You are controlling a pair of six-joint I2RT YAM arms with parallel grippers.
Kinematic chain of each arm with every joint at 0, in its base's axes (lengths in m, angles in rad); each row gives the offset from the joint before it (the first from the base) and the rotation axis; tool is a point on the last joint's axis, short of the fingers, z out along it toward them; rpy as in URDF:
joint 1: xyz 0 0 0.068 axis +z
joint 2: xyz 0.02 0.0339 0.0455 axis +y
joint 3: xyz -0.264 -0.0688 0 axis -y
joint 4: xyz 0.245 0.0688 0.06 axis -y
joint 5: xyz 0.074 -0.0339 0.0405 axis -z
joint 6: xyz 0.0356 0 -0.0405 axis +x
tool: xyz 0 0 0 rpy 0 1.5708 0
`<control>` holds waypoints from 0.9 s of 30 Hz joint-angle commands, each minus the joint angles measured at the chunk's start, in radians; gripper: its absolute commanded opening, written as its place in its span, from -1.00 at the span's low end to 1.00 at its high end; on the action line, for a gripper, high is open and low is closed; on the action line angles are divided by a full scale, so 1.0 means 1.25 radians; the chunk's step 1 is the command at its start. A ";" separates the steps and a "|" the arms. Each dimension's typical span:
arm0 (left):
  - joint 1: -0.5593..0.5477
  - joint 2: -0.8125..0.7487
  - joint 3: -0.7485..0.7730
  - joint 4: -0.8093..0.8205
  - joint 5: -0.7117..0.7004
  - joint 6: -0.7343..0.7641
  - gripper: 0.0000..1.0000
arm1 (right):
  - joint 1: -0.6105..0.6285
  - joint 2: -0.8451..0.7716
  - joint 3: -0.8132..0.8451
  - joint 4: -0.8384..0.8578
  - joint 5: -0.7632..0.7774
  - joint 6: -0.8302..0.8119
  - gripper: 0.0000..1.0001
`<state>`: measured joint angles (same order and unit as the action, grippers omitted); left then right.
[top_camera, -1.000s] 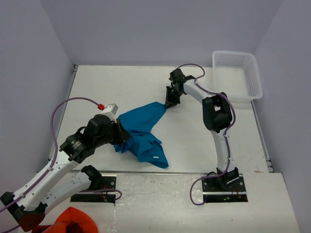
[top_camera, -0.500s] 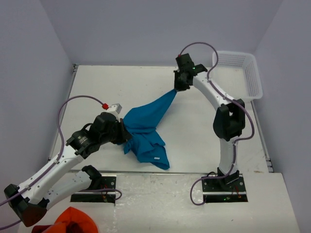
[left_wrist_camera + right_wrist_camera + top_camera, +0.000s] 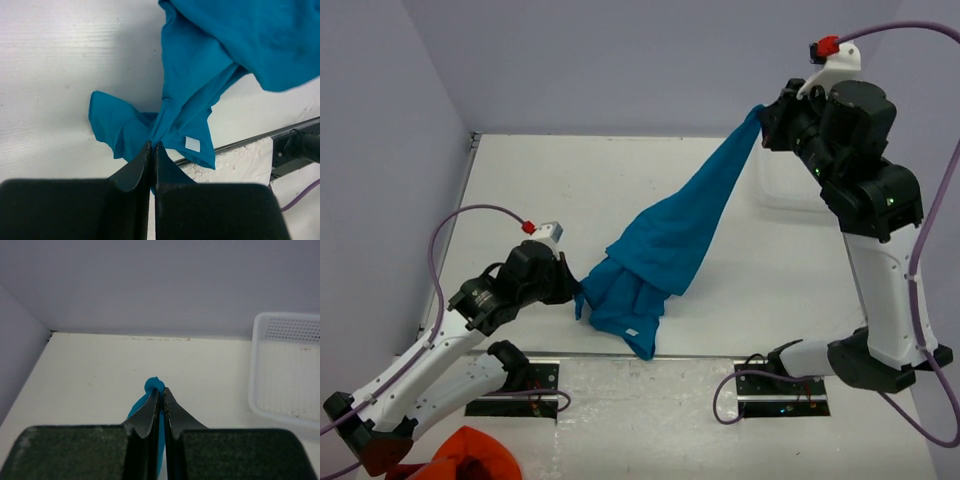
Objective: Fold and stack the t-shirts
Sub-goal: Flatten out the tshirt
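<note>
A teal-blue t-shirt (image 3: 665,235) stretches from the near middle of the table up to the far right. My right gripper (image 3: 761,117) is raised high and shut on one end of it; the right wrist view shows a small knot of the t-shirt (image 3: 155,386) poking out past the right gripper (image 3: 160,390). My left gripper (image 3: 578,287) is low near the table's front and shut on a bunched fold of the t-shirt (image 3: 200,75), which shows a white label. In its own view the left gripper (image 3: 152,146) has cloth pinched at the tips.
A white mesh basket (image 3: 287,370) stands at the far right of the table, mostly hidden behind the right arm in the top view. An orange-red bunched cloth (image 3: 470,455) lies off the table at the bottom left. The table's front edge (image 3: 700,353) runs just below the shirt.
The right gripper shut on the shirt's far end and lifted it up and to the right, pulling the cloth into a long hanging drape. The left gripper stayed shut on its fold, nearly still.
</note>
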<state>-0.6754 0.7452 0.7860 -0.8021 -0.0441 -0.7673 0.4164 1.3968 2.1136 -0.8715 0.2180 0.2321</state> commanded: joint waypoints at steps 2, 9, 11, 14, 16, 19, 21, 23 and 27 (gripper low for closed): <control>-0.002 -0.003 -0.057 -0.004 -0.009 -0.027 -1.00 | 0.014 -0.050 0.009 -0.060 0.018 -0.032 -1.00; -0.002 0.112 -0.196 0.202 0.072 -0.061 -1.00 | 0.023 -0.127 0.038 -0.107 0.015 -0.014 -1.00; -0.002 0.180 -0.191 0.235 0.055 -0.059 -1.00 | 0.023 -0.139 0.039 -0.114 0.008 -0.016 -1.00; -0.002 0.236 -0.161 0.240 0.011 -0.061 -1.00 | 0.024 -0.153 0.058 -0.136 -0.007 -0.019 -1.00; -0.002 0.237 -0.148 0.240 -0.009 -0.064 -1.00 | 0.023 -0.164 0.064 -0.145 -0.011 -0.022 -1.00; -0.002 0.235 -0.148 0.235 -0.021 -0.064 -1.00 | 0.023 -0.176 0.059 -0.150 0.000 -0.024 -1.00; -0.002 0.240 -0.161 0.240 -0.015 -0.060 -1.00 | 0.024 -0.181 0.058 -0.147 0.002 -0.021 -1.00; -0.002 0.249 -0.176 0.262 0.001 -0.061 -0.89 | 0.024 -0.181 0.062 -0.145 -0.004 -0.022 -1.00; -0.002 0.263 -0.218 0.313 0.032 -0.064 -0.79 | 0.024 -0.164 0.084 -0.158 -0.006 -0.019 -1.00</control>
<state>-0.6754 1.0630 0.5465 -0.4751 -0.0212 -0.8299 0.4442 1.1767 2.1857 -1.0878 0.2142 0.2192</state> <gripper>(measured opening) 0.110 0.011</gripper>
